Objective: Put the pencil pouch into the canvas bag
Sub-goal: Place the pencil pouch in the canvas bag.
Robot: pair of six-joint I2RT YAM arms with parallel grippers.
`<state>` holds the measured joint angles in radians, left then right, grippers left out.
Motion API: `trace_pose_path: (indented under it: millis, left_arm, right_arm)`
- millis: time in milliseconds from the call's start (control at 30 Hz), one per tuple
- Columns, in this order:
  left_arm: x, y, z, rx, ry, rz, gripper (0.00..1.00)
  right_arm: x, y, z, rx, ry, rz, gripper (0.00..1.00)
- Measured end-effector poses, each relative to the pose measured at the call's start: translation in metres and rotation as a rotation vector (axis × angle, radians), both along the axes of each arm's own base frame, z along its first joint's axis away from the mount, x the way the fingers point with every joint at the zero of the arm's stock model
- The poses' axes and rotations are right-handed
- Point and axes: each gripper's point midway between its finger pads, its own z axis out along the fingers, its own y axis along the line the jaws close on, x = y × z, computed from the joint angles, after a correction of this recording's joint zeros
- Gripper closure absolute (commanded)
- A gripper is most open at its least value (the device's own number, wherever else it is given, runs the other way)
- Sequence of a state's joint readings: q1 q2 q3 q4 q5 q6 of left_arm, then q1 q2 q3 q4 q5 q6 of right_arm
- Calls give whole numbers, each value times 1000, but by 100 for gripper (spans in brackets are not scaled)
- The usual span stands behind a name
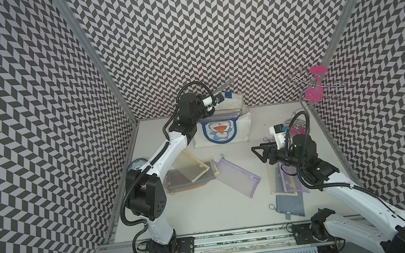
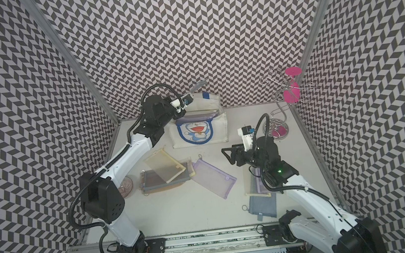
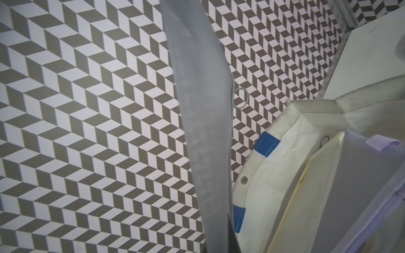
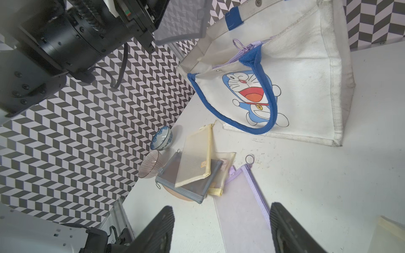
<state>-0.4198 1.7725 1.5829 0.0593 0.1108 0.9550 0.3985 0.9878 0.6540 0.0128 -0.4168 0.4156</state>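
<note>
The canvas bag point(image 1: 241, 127) point(image 2: 218, 128) stands upright at the back of the table, cream with blue handles and a cartoon cat on its front. My left gripper point(image 1: 215, 97) is shut on a grey mesh pencil pouch point(image 1: 226, 84) point(image 2: 198, 86) point(image 4: 182, 22). It holds the pouch tilted in the air above the bag's left rear corner. In the left wrist view the pouch point(image 3: 201, 109) hangs beside the bag's open mouth point(image 3: 282, 166). My right gripper point(image 1: 256, 153) point(image 4: 221, 210) hovers open and empty over the table, right of centre.
Purple and yellow pouches point(image 3: 317, 175) sit inside the bag. Loose on the table are a yellow pouch point(image 1: 191, 166) on a grey one, a purple pouch point(image 1: 238, 177), a blue-grey pouch point(image 1: 289, 205) and more under the right arm. Two bowls point(image 4: 161, 138) stand left, a pink wire stand point(image 1: 314, 93) back right.
</note>
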Motion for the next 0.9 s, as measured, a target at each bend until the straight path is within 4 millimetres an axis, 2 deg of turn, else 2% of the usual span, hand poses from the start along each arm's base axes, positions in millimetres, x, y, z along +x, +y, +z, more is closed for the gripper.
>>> trace_pose_path:
  millis: [267, 400, 600, 667, 767, 900]
  left_arm:
    - [5, -11, -24, 11, 44, -57, 98]
    - [4, -11, -34, 18, 59, -57, 93]
    - [3, -6, -63, 36, 114, -47, 88]
    - [3, -4, -68, 37, 126, -44, 80]
    - [3, -3, -70, 36, 130, -40, 56]
    - [3, -3, -69, 30, 129, -38, 31]
  right_arm:
    - [5, -8, -1, 3, 5, -26, 30]
    - [8, -13, -1, 2, 5, -42, 31]
    - [16, -29, -3, -5, 9, -88, 31]
    - [17, -31, -4, -6, 12, -94, 31]
    - [16, -32, -5, -9, 16, -95, 31]
    - [15, -33, -4, -11, 18, -96, 31]
